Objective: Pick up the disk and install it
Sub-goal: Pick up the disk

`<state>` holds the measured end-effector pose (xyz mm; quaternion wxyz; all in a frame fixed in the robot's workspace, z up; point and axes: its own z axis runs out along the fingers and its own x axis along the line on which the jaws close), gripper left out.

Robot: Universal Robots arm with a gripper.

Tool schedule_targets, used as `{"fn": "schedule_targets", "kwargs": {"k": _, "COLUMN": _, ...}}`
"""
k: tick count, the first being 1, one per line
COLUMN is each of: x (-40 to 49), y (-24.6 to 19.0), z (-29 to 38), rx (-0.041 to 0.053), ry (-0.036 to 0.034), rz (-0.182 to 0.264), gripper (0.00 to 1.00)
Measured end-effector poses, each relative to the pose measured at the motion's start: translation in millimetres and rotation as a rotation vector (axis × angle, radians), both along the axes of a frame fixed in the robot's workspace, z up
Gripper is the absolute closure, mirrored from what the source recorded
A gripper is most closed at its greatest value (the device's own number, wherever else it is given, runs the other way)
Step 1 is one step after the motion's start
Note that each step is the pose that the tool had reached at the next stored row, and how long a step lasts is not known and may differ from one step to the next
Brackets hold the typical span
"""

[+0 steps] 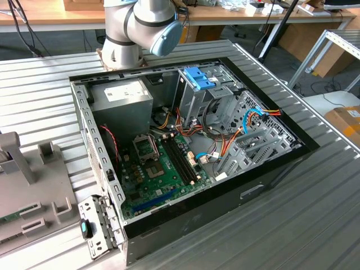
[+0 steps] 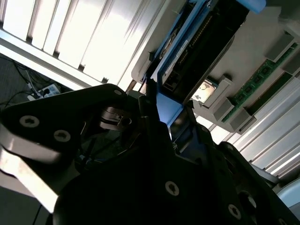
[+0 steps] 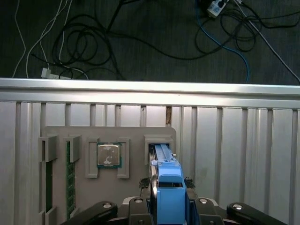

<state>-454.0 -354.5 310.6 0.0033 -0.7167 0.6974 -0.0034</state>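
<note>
The gripper (image 3: 169, 188) is closed around the disk (image 3: 163, 158), its jaws tight against the blue rails on either side. The disk stands on edge in a slot of a grey fixture (image 3: 93, 136) and has not been lifted out. In the second wrist view the gripper (image 2: 168, 106) clasps the same blue edge of the disk (image 2: 201, 42), whose dark casing runs away from it. Beside the disk's slot the fixture holds a square processor chip (image 3: 108, 155) in a pocket and, farther along, a green memory stick (image 3: 70, 180). The fixture lies on a ribbed aluminium table (image 3: 234, 140); past the table's far edge is a dark carpeted floor (image 3: 140, 47) strewn with loose cables and a power strip (image 3: 216, 5). In the exterior view, the open computer case (image 1: 270, 169) sits in the middle of the table (image 1: 315, 219), motherboard exposed, with the fixture (image 1: 28, 191) at the exterior view's left. A wooden bench (image 1: 56, 14) runs along behind, and a cardboard box (image 1: 346, 121) sits at the exterior view's right.
</note>
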Motion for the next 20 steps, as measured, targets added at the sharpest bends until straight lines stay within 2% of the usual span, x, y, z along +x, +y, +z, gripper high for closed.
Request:
{"fn": "schedule_targets", "kwargs": {"k": 3, "x": 0.1, "y": 0.0, "z": 2.2, "rx": 0.0004, "ry": -0.0009, "rz": 0.0, "gripper": 0.64}}
{"fn": "schedule_targets", "kwargs": {"k": 4, "x": 0.0, "y": 0.0, "z": 12.6, "rx": 0.0001, "ry": -0.0003, "rz": 0.0, "gripper": 0.64}}
{"fn": "schedule_targets", "kwargs": {"k": 6, "x": 0.0, "y": 0.0, "z": 23.2, "rx": 0.0, "ry": 0.0, "rz": 0.0, "gripper": 0.64}}
{"fn": "schedule_targets", "kwargs": {"k": 7, "x": 0.0, "y": 0.0, "z": 34.1, "rx": 0.0, "ry": -0.0001, "rz": 0.0, "gripper": 0.64}}
{"fn": "schedule_targets", "kwargs": {"k": 8, "x": 0.0, "y": 0.0, "z": 48.0, "rx": 0.0, "ry": -0.0001, "rz": 0.0, "gripper": 0.64}}
{"fn": "schedule_targets", "kwargs": {"k": 10, "x": 0.0, "y": 0.0, "z": 59.5, "rx": 0.0, "ry": 0.0, "rz": 0.0, "gripper": 0.64}}
{"fn": "schedule_targets", "kwargs": {"k": 11, "x": 0.0, "y": 0.0, "z": 76.1, "rx": 0.0, "ry": 0.0, "rz": 0.0, "gripper": 0.64}}
{"fn": "schedule_targets", "kwargs": {"k": 13, "x": 0.0, "y": 0.0, "z": 98.8, "rx": 0.0001, "ry": -0.0002, "rz": 0.0, "gripper": 0.64}}
{"fn": "schedule_targets", "kwargs": {"k": 16, "x": 0.0, "y": 0.0, "z": 118.1, "rx": 0.0, "ry": 0.0, "rz": 0.0, "gripper": 0.64}}
{"fn": "schedule_targets", "kwargs": {"k": 20, "x": 0.0, "y": 0.0, "z": 138.9, "rx": 0.0, "ry": -0.0001, "rz": 0.0, "gripper": 0.64}}
